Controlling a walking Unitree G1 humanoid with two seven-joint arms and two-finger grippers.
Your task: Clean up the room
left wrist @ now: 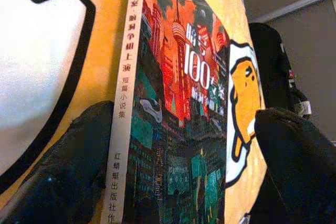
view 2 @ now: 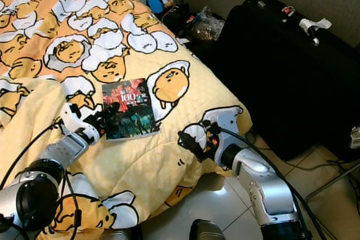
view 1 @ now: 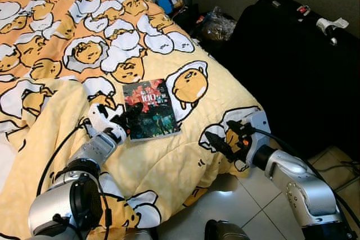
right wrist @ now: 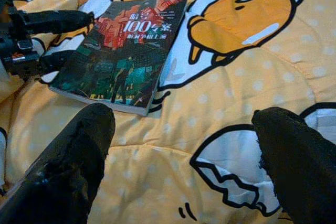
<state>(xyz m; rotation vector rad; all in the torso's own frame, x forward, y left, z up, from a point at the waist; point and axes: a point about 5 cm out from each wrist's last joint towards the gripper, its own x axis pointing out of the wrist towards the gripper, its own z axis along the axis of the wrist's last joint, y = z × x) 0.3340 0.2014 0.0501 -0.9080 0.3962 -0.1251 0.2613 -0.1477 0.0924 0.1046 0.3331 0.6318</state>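
A book (view 1: 150,109) lies flat on the bed (view 1: 185,155). The left end effector (view 1: 125,120), fingers apart, straddles its near corner; the right end effector (view 1: 216,141) hovers nearby, fingers apart.

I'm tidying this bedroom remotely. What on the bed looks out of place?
A book lies loose on the yellow blanket, near the bed's foot corner. The left hand is at its spine edge, fingers open around it; the right hand hovers open nearby. The blanket is rumpled.

A yellow-quilted bed (view 1: 185,155) stands beside a black suitcase (view 1: 292,66) on pale tiles (view 1: 253,206).
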